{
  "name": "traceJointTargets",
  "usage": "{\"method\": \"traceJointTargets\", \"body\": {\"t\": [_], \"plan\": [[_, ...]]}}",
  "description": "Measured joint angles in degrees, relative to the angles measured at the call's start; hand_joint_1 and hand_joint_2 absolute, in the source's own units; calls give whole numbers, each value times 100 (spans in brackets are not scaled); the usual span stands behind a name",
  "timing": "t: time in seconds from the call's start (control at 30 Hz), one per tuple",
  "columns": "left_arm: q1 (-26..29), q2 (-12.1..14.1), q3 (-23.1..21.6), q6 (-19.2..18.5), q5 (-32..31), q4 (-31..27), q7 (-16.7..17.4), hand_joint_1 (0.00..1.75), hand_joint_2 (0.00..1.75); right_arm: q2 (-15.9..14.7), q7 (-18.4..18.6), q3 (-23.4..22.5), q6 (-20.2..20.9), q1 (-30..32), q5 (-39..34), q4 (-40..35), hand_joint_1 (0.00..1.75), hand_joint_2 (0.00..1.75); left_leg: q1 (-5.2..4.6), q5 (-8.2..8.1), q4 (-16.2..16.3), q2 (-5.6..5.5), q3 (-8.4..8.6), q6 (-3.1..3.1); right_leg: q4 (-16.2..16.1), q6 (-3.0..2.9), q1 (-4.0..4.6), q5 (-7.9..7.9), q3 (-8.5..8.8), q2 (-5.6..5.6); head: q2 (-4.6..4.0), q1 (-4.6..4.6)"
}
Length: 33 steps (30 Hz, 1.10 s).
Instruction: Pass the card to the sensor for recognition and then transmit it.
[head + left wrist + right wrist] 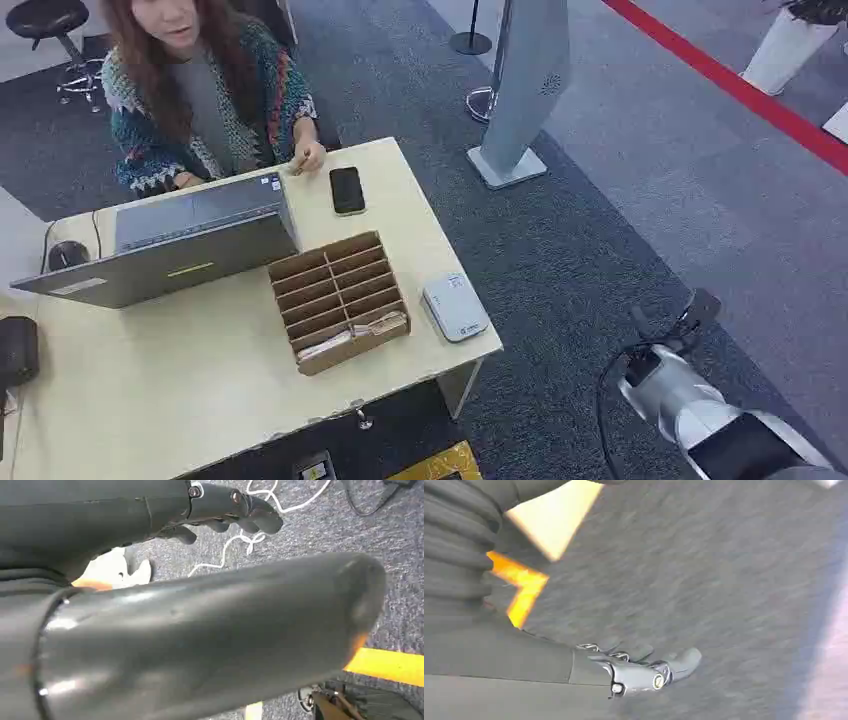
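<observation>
Cards [352, 333] lie in the nearest slot of a brown cardboard organiser [338, 298] on the beige table [180, 400]. Just right of it, near the table's front right corner, sits the white-grey sensor box [455, 307]. My right hand [683, 318] hangs low to the right of the table, over the carpet, holding nothing. The right wrist view shows that hand [644, 670] with its fingers bent and empty. My left hand [227, 507] is over the floor with loosely bent fingers and nothing in them.
A person [200, 90] sits behind the table at an open laptop [180, 245]. A black phone [347, 190] lies beyond the organiser. A grey standing kiosk [525, 90] rises to the right of the table. White cables [240, 540] lie on the carpet.
</observation>
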Motion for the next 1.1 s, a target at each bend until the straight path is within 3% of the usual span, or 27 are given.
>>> {"method": "traceJointTargets", "body": {"t": [0.1, 0.17, 0.27, 0.3, 0.33, 0.5, 0.67, 0.83, 0.93, 0.97, 1.0, 1.1], "plan": [[0, 0, 2, 17, 24, 0, -50, 0, 0, -83, 22, -610, -15, -214, 1028, -446, 0, 175, -1, 2, 0, 1, 1, 3, 0, 0, -2, 2, -1, 1, 0, 0], [-1, -9, 7, 22, 44, 0, -83, 0, 0, -67, 208, -1075, -15, -355, 2143, -763, 0, 175, -1, 6, 0, -4, -1, 9, 1, 0, -1, 2, 5, -6, 0, -2], [-1, -28, 9, 22, 44, 2, -103, 0, 0, 199, 1374, -1804, -15, -540, 4896, -1625, 0, 175, -2, 14, 0, -35, -15, 9, 11, 2, -1, 4, 9, -31, 0, -2], [-1, -28, 9, 24, 44, 2, -103, 0, 0, 329, 1604, -2005, -15, -581, 5463, -1972, 0, 0, -2, 15, 0, -36, -10, 9, 12, 2, -2, 4, 5, -32, 0, -2], [-4, -31, 7, 24, 39, 2, -103, 0, 0, 476, 1696, -2188, -15, -637, 5871, -2353, 0, 175, -4, 18, 0, -49, -10, 12, 12, 2, -6, 3, 4, -40, 0, -2], [4, -46, 7, 24, -11, 2, -105, 0, 0, 1037, 1889, -2808, -22, -949, 7003, -4012, 0, 175, -4, 34, 2, -102, -21, 20, 13, 1, -7, 0, 4, -98, 0, -4], [-2, -79, 7, 24, -123, 2, -105, 0, 0, 1275, 1873, -2751, -24, -982, 8236, -5340, 0, 175, -6, 33, 1, -95, -23, 20, 14, 1, -6, 0, 2, -88, 0, -2], [-7, -87, -13, 24, -302, 2, -105, 0, 0, 1312, 1904, -2296, -20, -938, 9865, -6288, 0, 175, -11, 33, 2, -78, -20, 20, 13, 1, -9, 0, -3, -68, 0, -2], [-8, -83, -93, 20, -514, 2, -105, 0, 0, 1128, 2421, -1856, 123, -832, 12079, -6675, 0, 175, -16, 33, 1, -79, -22, 21, 13, 2, -12, 0, -3, -70, -2, -2], [-8, -81, -120, 15, -599, 4, -105, 0, 0, 949, 2716, -1528, 336, -813, 13222, -6840, 0, 175, -17, 32, 1, -76, -22, 21, 14, 2, -12, 0, -3, -68, 0, -2], [-12, -79, -148, 6, -647, 4, -105, 0, 0, 825, 2924, -1253, 547, -815, 13923, -6956, 0, 175, -16, 32, 1, -69, -22, 21, 14, 2, -12, 1, -2, -64, 0, -2], [-37, -79, -230, -46, -719, 2, -105, 0, 0, 577, 3268, -426, 1407, -872, 14890, -7160, 0, 175, -16, 32, 1, -69, -23, 22, 14, 2, -11, 1, -2, -61, 0, -2]]}}
